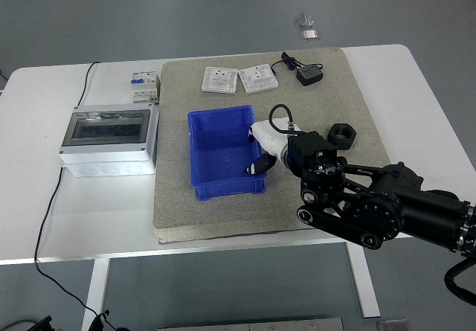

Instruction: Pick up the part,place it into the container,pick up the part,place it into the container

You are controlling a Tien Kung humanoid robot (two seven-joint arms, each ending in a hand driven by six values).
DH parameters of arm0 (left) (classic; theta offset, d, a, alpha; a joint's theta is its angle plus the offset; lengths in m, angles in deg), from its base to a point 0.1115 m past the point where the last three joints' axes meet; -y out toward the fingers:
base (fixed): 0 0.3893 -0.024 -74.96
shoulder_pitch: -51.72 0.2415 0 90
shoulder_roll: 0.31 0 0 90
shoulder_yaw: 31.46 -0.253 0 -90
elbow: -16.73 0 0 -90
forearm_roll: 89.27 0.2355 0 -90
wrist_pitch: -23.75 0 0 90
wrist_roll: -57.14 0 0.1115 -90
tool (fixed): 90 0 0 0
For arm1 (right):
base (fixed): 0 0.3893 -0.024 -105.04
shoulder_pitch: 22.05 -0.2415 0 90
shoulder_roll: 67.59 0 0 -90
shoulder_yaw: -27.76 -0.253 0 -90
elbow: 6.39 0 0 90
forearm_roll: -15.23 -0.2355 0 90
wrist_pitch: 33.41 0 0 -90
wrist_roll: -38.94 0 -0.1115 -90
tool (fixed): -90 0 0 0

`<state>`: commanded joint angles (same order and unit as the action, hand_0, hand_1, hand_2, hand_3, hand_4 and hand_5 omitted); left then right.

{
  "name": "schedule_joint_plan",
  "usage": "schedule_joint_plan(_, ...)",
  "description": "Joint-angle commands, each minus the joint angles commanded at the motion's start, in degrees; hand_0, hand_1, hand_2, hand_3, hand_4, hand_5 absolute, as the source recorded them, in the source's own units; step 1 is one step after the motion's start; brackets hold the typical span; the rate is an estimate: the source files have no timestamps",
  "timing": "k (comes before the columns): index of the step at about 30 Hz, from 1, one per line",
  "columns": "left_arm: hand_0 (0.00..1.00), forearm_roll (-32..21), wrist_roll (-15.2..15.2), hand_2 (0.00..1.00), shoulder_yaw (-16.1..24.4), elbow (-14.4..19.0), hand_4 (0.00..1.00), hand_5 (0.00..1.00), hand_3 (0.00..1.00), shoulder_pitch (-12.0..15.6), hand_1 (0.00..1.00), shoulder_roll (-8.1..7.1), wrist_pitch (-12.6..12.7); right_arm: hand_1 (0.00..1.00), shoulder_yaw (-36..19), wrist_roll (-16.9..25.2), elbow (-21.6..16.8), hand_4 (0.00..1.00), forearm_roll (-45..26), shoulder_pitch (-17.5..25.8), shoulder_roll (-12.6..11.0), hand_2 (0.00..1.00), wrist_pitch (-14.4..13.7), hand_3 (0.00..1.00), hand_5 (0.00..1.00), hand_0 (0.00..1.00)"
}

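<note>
Part: a black nut (342,134) lies on the grey mat (357,93), right of the robot's wrist and apart from the container.
Container: a blue bin (223,152) sits on the mat left of centre; nothing can be seen inside it.
Right hand: the hand (260,166) reaches in from the right and rests at the bin's right wall, dark fingertips (254,169) over its rim; whether it holds anything cannot be told.
Far mat edge: two white socket plates (239,79) side by side, a black adapter (309,76) with its cable to their right.
Left of mat: a grey enclosure box (110,139) with a clear lid on the white worktop (416,85), a small breaker (145,85) just beyond it.
</note>
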<state>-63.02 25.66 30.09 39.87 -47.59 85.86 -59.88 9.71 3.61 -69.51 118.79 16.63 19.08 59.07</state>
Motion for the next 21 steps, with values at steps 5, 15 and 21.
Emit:
schedule_joint_plan(5,0.688,-0.2,0.1,0.762,-0.1,0.0,0.983,0.998,0.848,0.0,0.758,0.00,0.0,0.618,-1.3,0.0,-0.9,0.872,-0.5,0.1,-0.3,0.721,0.1,0.745,0.415,0.701)
schedule_joint_plan(15,0.688,-0.2,0.1,0.762,-0.1,0.0,0.983,0.998,0.847,0.0,0.758,0.06,0.0,0.618,-7.3,0.9,-3.5,0.873,-4.4,0.9,-1.4,0.731,-0.6,0.756,0.419,0.698)
schedule_joint_plan(21,0.687,0.0,0.1,0.761,0.0,0.0,0.982,0.998,0.847,-0.1,0.758,0.12,0.0,0.651,-15.2,4.2,-8.7,0.895,-10.8,2.0,-5.9,0.802,0.5,0.829,0.467,0.707)
